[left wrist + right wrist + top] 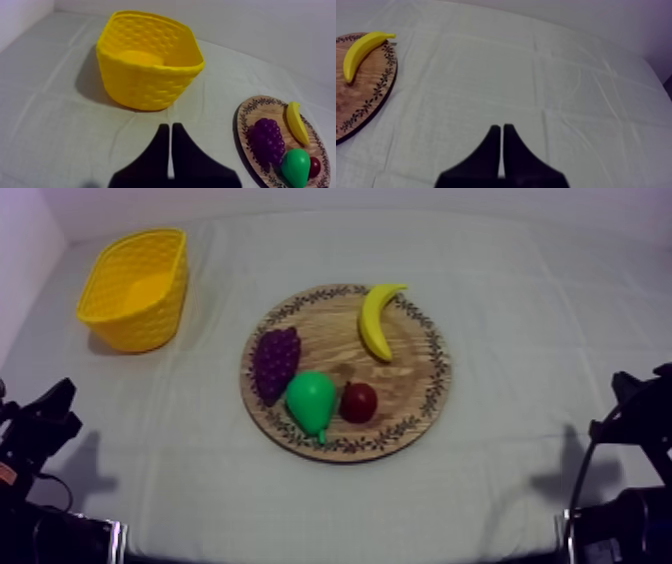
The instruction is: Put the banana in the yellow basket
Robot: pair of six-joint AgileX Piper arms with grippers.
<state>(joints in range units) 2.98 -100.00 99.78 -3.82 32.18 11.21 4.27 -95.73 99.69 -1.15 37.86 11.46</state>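
Resting low at each side of the cloth-covered counter [520, 338], my left hand [170, 129] and my right hand [502, 129] are both closed tight on nothing, so the reach has not begun. Whichever hand goes should open wide, come down over the middle of the curved yellow toy banana [378, 321] and close across its narrow width, not along its length. The smooth skin looks likely to slip if pinched near a tip. The banana lies on the far right part of the round wooden board with a patterned rim [400, 393], one tip reaching over the rim, apart from the purple bunch of grapes [275, 363], the green pear [310, 400] and the small red fruit [359, 401]. The woven yellow basket [150, 313] stands well apart at the far left, with nothing showing inside.
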